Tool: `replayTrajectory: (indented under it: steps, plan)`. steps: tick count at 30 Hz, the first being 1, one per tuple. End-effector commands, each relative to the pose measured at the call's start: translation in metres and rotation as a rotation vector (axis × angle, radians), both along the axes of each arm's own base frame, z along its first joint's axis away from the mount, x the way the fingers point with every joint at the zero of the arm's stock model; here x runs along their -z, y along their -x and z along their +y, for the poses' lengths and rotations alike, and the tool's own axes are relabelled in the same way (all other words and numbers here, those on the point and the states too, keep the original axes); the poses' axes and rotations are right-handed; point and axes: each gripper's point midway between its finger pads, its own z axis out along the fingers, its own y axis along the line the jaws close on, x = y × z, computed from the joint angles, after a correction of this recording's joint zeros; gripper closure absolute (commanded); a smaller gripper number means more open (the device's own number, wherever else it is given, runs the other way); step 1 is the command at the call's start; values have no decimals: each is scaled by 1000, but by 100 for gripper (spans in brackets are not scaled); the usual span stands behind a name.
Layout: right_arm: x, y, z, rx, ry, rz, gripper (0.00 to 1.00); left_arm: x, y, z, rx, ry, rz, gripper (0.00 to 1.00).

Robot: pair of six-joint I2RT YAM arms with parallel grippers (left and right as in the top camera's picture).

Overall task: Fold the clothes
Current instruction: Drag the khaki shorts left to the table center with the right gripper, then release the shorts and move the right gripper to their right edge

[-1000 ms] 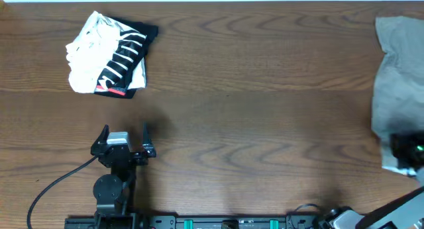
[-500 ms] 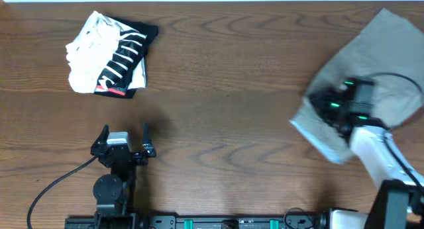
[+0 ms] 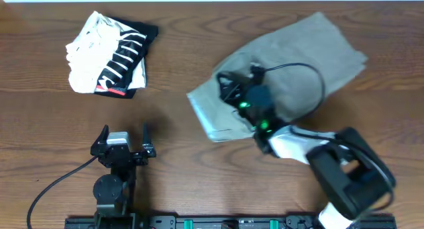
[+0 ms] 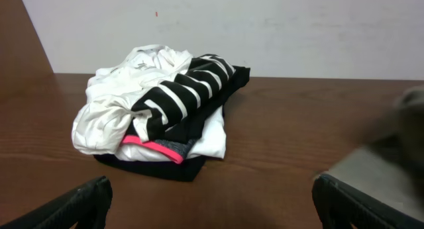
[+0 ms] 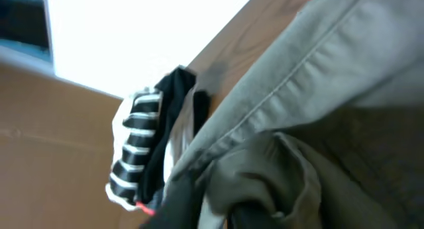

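Right gripper (image 3: 228, 91) is pinched onto a bunched edge of the khaki shorts (image 3: 311, 47), which sprawl across the centre-right of the table (image 3: 199, 183), while the left gripper (image 3: 124, 132) sits fingers wide apart, facing the folded striped garment (image 3: 109, 53).

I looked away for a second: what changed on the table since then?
The right gripper, clamped on the khaki shorts, has dragged them from the right edge of the table leftward to its middle. The left gripper and the folded striped garment stayed put.
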Motion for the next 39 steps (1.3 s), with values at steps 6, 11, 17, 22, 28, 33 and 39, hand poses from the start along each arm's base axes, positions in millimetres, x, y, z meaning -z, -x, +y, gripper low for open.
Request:
replayTrajectory:
  steps: [6,11,17,22,28,33,39]
  plan:
    - [-3,-11,17,30,12,-58,35,17,1,3,-20,8,48,2]
    - [-46,-12,26,-64,29,-280,16,17,1,3,-19,8,47,2]
    - [-57,-18,20,-257,44,-311,1,17,1,3,-19,8,48,2]
    - [-52,-24,-4,-403,56,-199,1,17,1,3,-19,8,47,2]
    - [-45,-29,-45,-446,225,-101,1,17,1,3,-20,8,47,2]
    - [-16,-23,-105,-366,478,97,1,17,1,3,-20,8,48,2]
    - [34,3,-171,-272,689,376,1,17,1,3,-19,8,47,2]
